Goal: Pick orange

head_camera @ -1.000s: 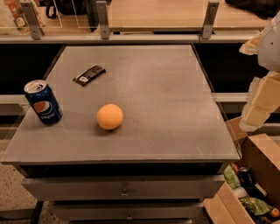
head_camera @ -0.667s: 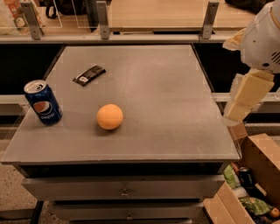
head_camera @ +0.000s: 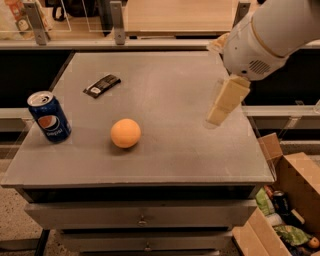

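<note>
grey table (head_camera: 170,100): blue pepsi can (head_camera: 49,117) upright near the left edge, small black packet (head_camera: 101,85) lying flat further back, well apart from the can. two drawers (head_camera: 142,216) sit under the tabletop, and a light wooden counter (head_camera: 180,15) runs behind the table. an open cardboard box (head_camera: 297,175) stands on the floor at right, just beside the table, holding mixed clutter including a dark can (head_camera: 280,202).

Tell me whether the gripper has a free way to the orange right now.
Probably yes. The gripper hangs over the right side of the table, with only bare tabletop between it and the orange. The Pepsi can stands apart, on the orange's far side.
</note>
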Controlling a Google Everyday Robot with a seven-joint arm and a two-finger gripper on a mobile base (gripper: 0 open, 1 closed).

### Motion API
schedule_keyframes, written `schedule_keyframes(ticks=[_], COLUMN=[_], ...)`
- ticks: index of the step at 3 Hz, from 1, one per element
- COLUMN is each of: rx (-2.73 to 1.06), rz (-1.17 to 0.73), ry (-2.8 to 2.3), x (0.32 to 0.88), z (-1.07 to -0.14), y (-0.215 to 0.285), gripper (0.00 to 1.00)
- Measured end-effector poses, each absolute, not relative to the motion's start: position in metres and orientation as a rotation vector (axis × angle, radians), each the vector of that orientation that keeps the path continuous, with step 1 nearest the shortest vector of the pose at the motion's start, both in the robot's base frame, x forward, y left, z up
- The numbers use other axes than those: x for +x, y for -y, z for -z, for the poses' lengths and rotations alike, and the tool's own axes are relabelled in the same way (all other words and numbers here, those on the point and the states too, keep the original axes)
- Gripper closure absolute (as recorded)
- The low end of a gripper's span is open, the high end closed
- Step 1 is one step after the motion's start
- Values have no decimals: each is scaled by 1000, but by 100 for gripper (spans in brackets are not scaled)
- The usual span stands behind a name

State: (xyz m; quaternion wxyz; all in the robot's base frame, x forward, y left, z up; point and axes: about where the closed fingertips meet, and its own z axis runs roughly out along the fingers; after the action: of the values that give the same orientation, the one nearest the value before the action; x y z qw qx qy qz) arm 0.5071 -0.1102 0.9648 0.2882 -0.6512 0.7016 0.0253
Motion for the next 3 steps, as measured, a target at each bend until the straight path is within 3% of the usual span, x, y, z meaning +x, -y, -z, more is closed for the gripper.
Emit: schedule_keyframes(ticks=[3], rx=[-1769], rz=[-399], ry=[-1636], x=[566], z=[-917], y=[6], gripper=[0])
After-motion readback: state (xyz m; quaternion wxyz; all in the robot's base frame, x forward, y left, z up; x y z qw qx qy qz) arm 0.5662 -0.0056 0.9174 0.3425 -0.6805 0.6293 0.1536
